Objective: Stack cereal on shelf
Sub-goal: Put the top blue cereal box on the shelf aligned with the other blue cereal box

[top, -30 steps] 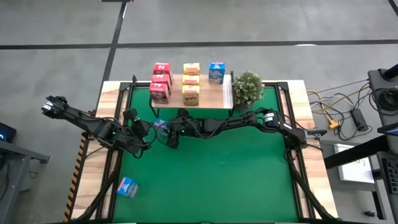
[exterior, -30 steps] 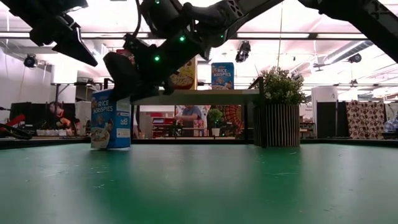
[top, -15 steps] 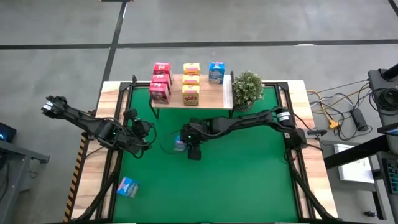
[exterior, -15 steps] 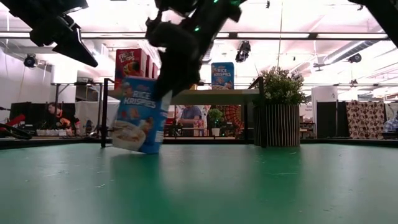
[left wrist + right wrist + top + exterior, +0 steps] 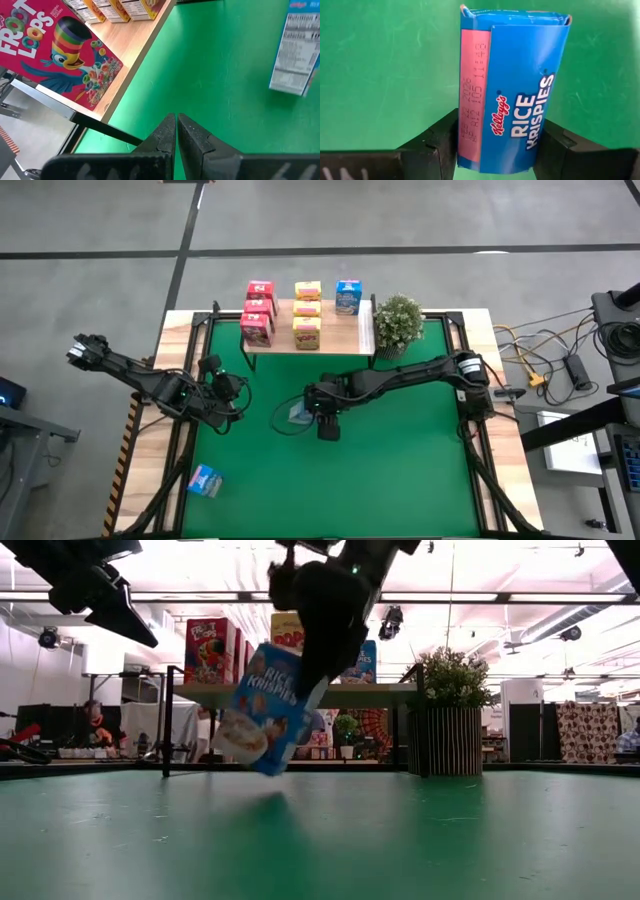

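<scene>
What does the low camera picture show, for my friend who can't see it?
The right tool holds a tilted blue Rice Krispies box just above the green table. Behind it stand a wooden shelf holding cereal boxes and a potted plant.

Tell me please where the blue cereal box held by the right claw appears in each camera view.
High: blue box at table centre, in the right claw.
Low: left of centre, tilted, lifted off the tabletop.
Left wrist: upper right corner.
Right wrist: centre, between the fingers.
Shared landmark: the shelf, missing only in the right wrist view.
</scene>
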Controlling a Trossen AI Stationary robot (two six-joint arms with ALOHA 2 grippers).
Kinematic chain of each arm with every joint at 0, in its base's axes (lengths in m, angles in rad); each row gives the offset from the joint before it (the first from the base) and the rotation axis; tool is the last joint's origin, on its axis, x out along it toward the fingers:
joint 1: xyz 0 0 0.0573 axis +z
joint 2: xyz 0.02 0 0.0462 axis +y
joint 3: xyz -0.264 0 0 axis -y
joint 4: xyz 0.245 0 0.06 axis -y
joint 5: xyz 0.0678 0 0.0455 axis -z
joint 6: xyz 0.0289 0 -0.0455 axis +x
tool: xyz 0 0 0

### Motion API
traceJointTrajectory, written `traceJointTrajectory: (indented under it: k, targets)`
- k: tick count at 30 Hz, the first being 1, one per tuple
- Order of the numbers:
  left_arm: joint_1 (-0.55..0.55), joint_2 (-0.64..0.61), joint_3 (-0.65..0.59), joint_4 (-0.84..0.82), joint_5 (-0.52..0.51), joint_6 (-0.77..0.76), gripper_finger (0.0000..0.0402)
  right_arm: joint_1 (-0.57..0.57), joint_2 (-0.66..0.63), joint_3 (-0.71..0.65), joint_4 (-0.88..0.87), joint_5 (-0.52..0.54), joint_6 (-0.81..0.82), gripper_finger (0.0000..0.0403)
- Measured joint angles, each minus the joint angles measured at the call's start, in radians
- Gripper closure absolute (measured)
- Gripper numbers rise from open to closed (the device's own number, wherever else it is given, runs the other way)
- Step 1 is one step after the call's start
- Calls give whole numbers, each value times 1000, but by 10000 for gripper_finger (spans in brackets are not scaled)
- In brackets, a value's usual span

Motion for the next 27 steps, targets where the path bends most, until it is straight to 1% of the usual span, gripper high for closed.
traceJointTrajectory:
  k: [5, 9, 11, 16, 20, 24, 27]
  targets:
    - [0, 0, 0, 2, 0, 1, 402, 0, -51, 0, -60, 0, -5, 221]
    - [0, 0, 0, 6, 0, 3, 402, 0, -52, 4, -193, 0, -27, 221]
    - [0, 0, 0, 6, 0, 3, 402, 0, -50, 3, -225, 1, -43, 220]
    - [0, 0, 0, 6, -4, 4, 402, 0, -49, -4, -228, 6, -50, 220]
    - [0, 0, 0, 6, -6, 4, 402, 0, -49, -4, -225, 54, -48, 220]
    - [0, 0, 0, 6, -7, 4, 402, 0, -49, -4, -201, 55, -54, 220]
    - [0, 0, 0, 6, -7, 4, 402, 1, -49, -4, -190, 53, -91, 222]
